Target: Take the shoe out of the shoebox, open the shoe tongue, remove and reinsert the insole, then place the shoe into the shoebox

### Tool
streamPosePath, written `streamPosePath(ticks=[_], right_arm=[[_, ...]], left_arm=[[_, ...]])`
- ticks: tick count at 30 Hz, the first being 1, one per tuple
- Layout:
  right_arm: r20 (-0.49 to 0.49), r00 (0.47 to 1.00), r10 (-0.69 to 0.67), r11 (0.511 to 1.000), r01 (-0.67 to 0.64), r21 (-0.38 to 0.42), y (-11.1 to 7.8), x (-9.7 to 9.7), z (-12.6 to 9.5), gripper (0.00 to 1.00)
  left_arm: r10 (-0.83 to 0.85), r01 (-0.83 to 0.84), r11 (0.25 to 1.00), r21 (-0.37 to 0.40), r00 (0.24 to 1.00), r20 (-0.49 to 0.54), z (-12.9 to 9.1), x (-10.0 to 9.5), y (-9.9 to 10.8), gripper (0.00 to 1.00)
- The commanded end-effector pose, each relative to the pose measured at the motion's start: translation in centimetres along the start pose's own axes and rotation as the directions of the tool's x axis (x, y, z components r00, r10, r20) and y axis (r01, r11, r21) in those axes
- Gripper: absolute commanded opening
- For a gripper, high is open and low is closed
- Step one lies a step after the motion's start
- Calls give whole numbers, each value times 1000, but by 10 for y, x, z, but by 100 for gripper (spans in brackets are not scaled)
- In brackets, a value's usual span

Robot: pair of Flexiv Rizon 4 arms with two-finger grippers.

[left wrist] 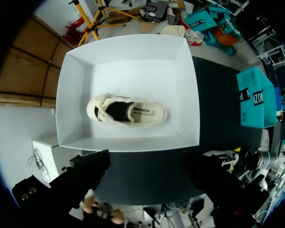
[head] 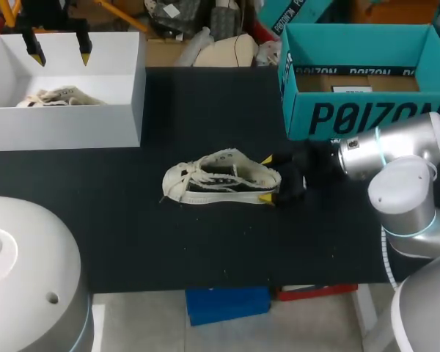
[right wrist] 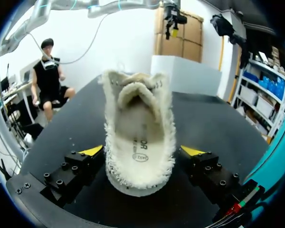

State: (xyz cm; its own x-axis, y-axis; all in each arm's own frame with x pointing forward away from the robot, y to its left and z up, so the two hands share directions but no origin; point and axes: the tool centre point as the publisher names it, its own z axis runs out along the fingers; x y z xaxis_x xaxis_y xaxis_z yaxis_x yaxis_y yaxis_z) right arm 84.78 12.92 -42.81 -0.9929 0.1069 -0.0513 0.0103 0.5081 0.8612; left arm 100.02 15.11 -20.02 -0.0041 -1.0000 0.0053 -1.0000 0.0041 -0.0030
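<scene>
Shoe (head: 221,180), a cream low-top with frayed edges, stands sole-down on the black table (head: 205,249) near its middle, toe pointing toward my left side and heel toward my right arm. Its insole (right wrist: 135,128) lies inside, showing through the open collar in my right wrist view. My right gripper (head: 266,178) sits low at the heel, and its fingers (right wrist: 92,152) are spread wide with the heel between them. The yellow tips lie just beside the frayed rim on either side, and I see no firm squeeze on it. At the far left of the table stands the white box (head: 95,121), well apart from the shoe. A second shoe (left wrist: 126,110) of the same cream kind lies flat on the box's floor. My left gripper (head: 59,48) hangs above that box, and its two yellow-tipped fingers (head: 84,50) are apart and hold nothing. My left wrist view looks straight down into the box from there. At the far right of the table, behind my right arm, sits an open teal box (head: 359,81).
</scene>
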Motion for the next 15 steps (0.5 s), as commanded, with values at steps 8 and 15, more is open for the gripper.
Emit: streamPosePath(ticks=[8, 15], right_arm=[[-6, 1000, 9, 1000, -9, -12, -3, 0, 8, 100], [-23, 999, 22, 999, -23, -25, -4, 2, 14, 100]], left_arm=[[-2, 2, 1000, -1, 1000, 3, 0, 0, 0, 100], [-2, 2, 1000, -1, 1000, 3, 0, 0, 0, 100]])
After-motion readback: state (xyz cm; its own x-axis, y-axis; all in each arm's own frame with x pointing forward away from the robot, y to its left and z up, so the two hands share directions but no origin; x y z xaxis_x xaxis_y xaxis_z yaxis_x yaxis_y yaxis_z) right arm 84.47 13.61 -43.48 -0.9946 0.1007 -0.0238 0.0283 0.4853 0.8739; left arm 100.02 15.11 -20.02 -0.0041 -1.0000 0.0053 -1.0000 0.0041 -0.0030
